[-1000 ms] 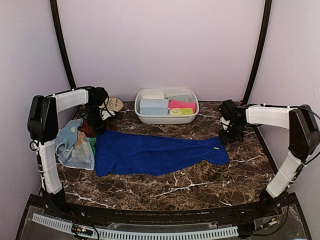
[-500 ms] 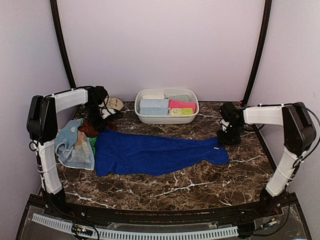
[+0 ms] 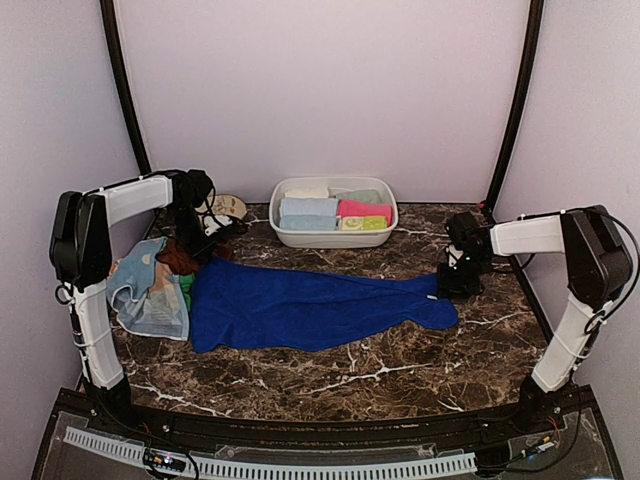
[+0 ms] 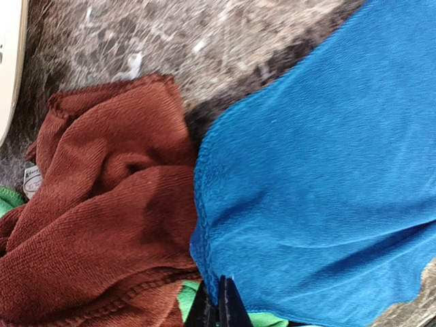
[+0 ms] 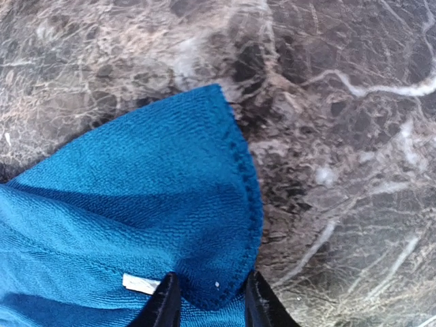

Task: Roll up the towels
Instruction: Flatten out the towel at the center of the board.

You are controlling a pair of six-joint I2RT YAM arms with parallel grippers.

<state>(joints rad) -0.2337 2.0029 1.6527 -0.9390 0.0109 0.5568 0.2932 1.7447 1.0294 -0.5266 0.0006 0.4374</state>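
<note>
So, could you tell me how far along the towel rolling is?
Done: several bundles sit in the white tub. In hand: the blue towel lies flat, left hand shut at its left end, right hand open astride its right corner. Left: rolling it, then the rust-brown towel and its heap.

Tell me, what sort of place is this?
Likely a robot practice booth, not a home: plain walls box in a marble-patterned table, two arms are bolted to its edge, and a blue towel lies spread out.
</note>
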